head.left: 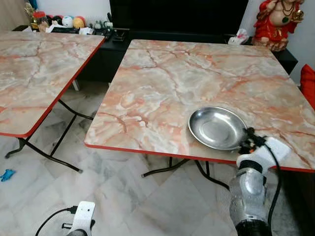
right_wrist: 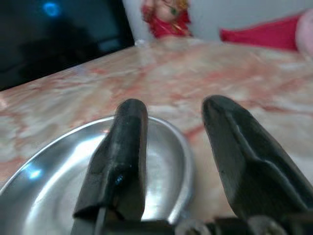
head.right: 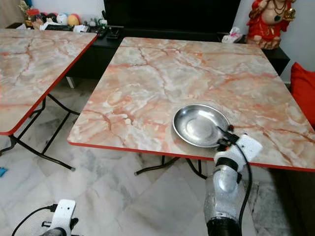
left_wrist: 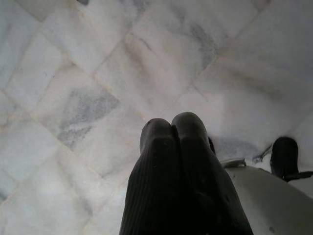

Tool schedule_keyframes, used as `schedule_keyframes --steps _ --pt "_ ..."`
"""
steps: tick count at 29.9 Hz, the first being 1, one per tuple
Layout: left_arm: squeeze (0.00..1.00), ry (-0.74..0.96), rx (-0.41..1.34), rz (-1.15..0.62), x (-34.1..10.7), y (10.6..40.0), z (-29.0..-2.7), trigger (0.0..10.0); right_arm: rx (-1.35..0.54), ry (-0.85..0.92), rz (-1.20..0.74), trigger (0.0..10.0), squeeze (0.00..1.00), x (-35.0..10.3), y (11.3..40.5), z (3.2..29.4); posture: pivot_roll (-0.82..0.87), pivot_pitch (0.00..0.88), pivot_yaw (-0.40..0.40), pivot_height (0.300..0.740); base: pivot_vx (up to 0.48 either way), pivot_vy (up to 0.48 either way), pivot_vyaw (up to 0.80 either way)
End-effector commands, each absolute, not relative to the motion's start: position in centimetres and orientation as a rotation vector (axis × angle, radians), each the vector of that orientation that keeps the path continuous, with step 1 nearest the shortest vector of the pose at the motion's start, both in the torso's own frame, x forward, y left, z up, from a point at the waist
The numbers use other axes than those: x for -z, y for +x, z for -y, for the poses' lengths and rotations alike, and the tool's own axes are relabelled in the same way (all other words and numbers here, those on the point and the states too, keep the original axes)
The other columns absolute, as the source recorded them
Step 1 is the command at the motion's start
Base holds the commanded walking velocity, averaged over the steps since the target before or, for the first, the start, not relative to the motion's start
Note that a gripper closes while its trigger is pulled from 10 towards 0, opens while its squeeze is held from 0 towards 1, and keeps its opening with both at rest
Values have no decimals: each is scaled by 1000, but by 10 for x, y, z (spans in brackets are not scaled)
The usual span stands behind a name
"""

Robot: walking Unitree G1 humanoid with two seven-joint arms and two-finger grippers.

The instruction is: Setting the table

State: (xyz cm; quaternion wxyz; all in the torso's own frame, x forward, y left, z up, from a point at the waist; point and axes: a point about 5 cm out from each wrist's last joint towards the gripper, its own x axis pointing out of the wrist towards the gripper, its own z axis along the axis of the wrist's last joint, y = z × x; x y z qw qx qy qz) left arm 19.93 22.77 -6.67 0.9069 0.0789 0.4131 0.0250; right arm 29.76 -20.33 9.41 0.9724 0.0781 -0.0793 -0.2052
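- Left eye view: a shallow round stainless-steel plate (head.left: 217, 128) lay flat, open side up, on the near right part of the folding table with the pink marble-pattern top and red edge (head.left: 162, 83). Being round, the plate had no long axis; its polished bowl mirrored the light, with a narrow raised rim.
- The right gripper (head.left: 247, 141) sat at the plate's near right rim, over the table's front edge, on a silver arm with a white wrist housing and black cable.
- A second table of the same marble-pattern finish (head.left: 34, 69) stood to the left, on thin black folding legs, well apart from the first.
- A red seated figurine (head.left: 276, 22) stood on the low dark cabinet behind the table. The floor was pale grey-veined marble tile (head.left: 123, 196).
- Right eye view: same layout; the plate was near the front red edge, not overhanging.
- Left wrist view: the left gripper (left_wrist: 172, 128) hung idle over the floor tiles, its two ribbed black fingers pressed together with nothing between them.
- Right wrist view: the right gripper's two smooth black fingers (right_wrist: 124, 147) were spread wide apart, straddling the plate's rim, one over the bowl, one outside it over the tabletop. No grip on it; contact unclear.
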Motion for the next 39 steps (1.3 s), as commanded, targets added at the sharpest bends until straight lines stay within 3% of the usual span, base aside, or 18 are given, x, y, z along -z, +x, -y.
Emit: schedule_keyframes --steps 1,7,21,33,39 --pt "0 153 -67 -858 69 194 -230 10000 356 88 186 10000 0 -97 294 200 95 33 -44 740 0 0 0" --pt "0 135 -95 -868 70 190 -235 10000 183 -69 203 10000 0 -98 286 190 86 21 -56 740 0 0 0" --pt "0 125 -114 -918 73 174 -251 10000 158 -4 195 10000 0 -103 293 178 82 0 -63 740 0 256 0" --pt "0 104 -97 -883 71 188 -236 10000 176 30 175 10000 0 -106 304 177 98 0 -69 740 0 293 0" --pt "0 99 -102 -878 70 189 -235 10000 175 46 180 10000 0 -109 308 174 96 0 -70 740 0 47 -658"
